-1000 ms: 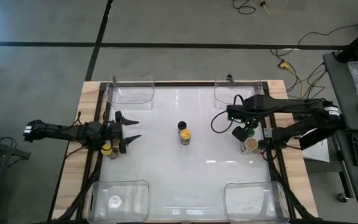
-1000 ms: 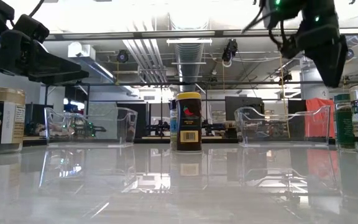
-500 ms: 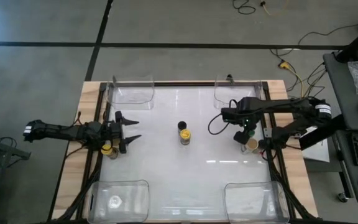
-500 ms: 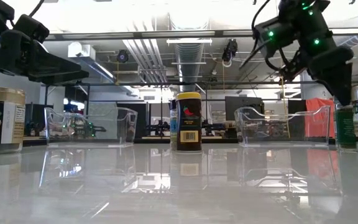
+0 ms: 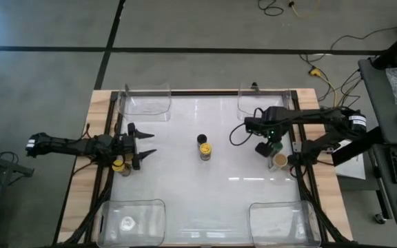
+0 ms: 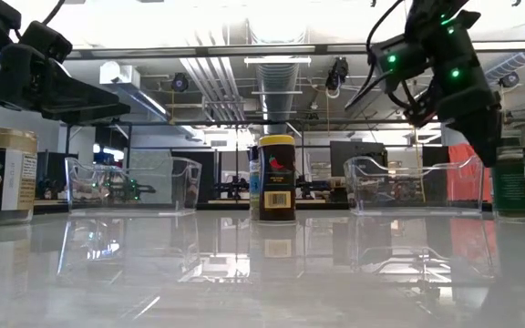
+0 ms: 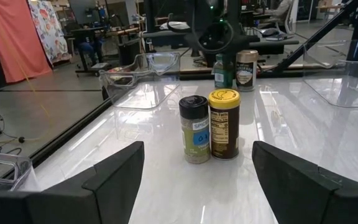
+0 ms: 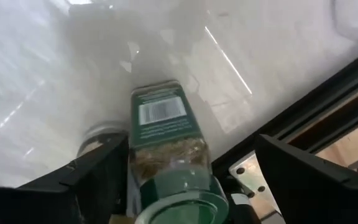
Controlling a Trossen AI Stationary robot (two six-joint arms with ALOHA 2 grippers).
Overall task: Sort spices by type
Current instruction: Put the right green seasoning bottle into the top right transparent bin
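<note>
Spice jars sitting in small clusters on the white table (image 5: 185, 186), both pincers spread.

From above, the right pincer (image 5: 273, 146) is hovering released over a green-lidded jar (image 8: 166, 155) beside a tan-lidded jar (image 5: 279, 160); the left pincer (image 5: 145, 143) is waiting released. Its wrist view is showing a black-lidded jar (image 7: 195, 129) touching a yellow-lidded jar (image 7: 223, 123) mid-table.
</note>
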